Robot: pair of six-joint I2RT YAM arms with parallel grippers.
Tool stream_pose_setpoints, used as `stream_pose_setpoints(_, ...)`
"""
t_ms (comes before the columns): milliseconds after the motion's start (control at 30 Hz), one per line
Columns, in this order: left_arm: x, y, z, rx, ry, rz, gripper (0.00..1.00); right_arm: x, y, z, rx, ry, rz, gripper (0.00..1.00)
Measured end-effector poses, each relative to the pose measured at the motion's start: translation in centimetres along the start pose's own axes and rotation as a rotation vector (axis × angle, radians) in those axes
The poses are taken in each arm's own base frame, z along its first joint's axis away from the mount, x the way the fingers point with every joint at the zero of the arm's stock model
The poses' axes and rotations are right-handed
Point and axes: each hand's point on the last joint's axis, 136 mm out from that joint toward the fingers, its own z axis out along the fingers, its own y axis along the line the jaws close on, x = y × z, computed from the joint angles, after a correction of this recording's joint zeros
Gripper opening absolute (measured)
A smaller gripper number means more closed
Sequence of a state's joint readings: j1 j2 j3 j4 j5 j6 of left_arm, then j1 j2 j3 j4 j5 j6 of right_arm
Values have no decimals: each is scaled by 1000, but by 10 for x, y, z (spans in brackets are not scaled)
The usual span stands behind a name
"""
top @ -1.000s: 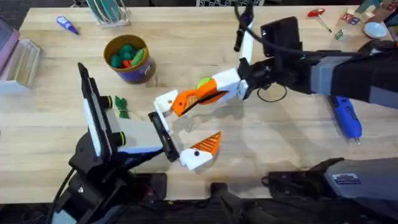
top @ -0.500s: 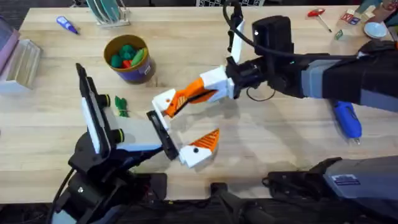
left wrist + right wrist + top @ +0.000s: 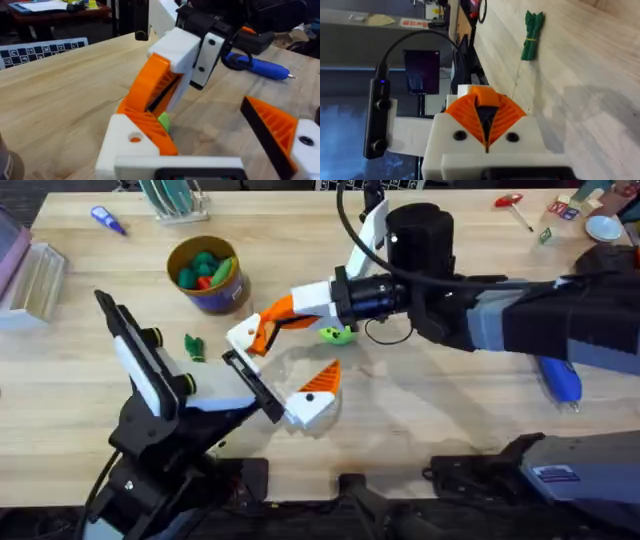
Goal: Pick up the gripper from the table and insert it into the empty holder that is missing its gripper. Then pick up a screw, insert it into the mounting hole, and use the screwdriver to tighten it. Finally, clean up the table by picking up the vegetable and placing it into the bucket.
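Observation:
My right gripper (image 3: 262,335) reaches in from the right. Its orange pads are shut on the small orange ribbed gripper (image 3: 152,125) and hold it against the white holder (image 3: 242,336), the left arm's finger mount. In the left wrist view the wedge lies on that holder (image 3: 120,152). My left gripper (image 3: 285,368) is open; its other finger (image 3: 318,392) carries an orange pad. The dark green vegetable (image 3: 194,347) lies on the table below the bucket (image 3: 207,275) and appears in the right wrist view (image 3: 532,34). The blue screwdriver (image 3: 560,380) lies at the right.
A lime-green disc (image 3: 337,333) sits under the right arm. At the back edge are a small blue-handled tool (image 3: 107,220), a rack (image 3: 175,200) and a red-handled tool (image 3: 512,204). A clear box (image 3: 35,280) stands at the far left.
My right arm has swung left with its shut gripper still at the left arm's finger mount. The left arm has tilted leftward. The lime-green disc has come into view.

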State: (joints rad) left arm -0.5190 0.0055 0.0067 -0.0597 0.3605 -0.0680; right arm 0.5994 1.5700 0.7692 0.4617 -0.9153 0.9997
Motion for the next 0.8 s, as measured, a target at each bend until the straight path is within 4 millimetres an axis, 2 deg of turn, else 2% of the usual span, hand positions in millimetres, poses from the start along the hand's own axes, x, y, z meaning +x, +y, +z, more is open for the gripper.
stream_pose_setpoints(600, 0, 4, 0, -30, -1, -12, 986, 1, -4, 1, 25, -11, 28, 8)
stream_pose_setpoints(800, 0, 3, 1, -28, 0, -42, 986, -2, -5, -4, 22, -11, 44, 8)
